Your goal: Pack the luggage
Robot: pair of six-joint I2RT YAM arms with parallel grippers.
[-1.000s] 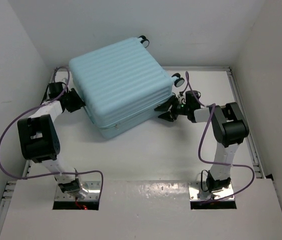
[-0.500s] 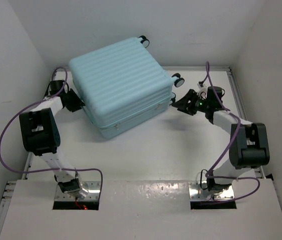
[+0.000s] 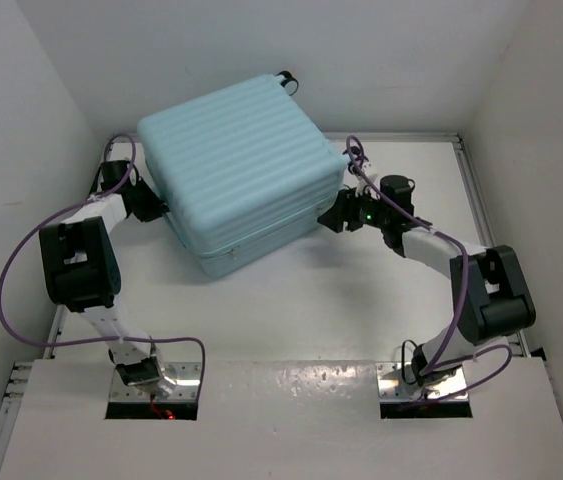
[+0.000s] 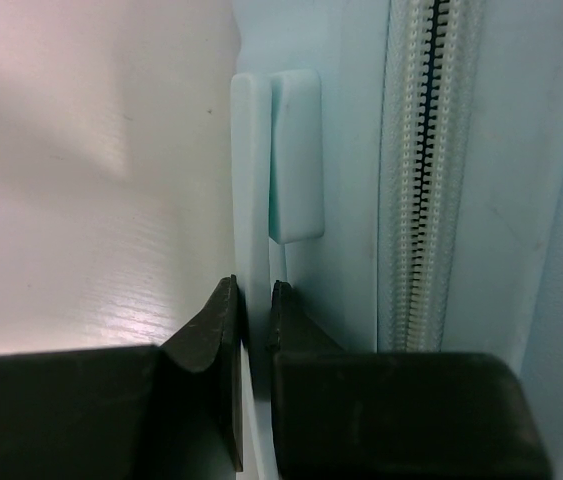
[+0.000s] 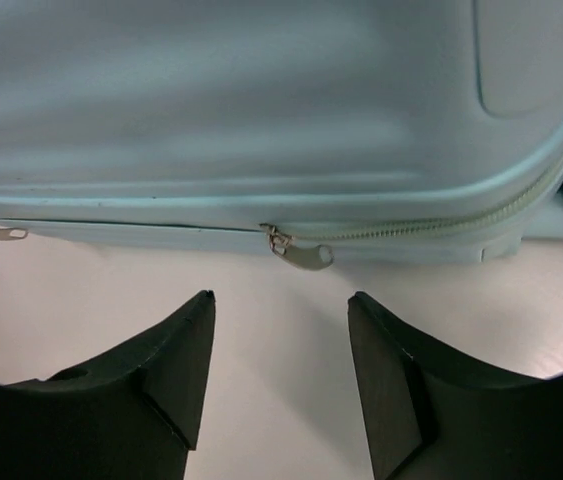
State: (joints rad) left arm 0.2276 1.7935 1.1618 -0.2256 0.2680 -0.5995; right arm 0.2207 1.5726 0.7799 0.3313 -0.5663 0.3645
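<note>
Luggage lies closed and flat at the far left of the desk; the left gripper is clenched on its thin pale side handle, and the right gripper is released, jaws spread just short of a zipper pull. To work the zipper well, the left should probably steady the case while the right advances squarely, pinches the tab flat and draws it along the track, not outward.
</note>
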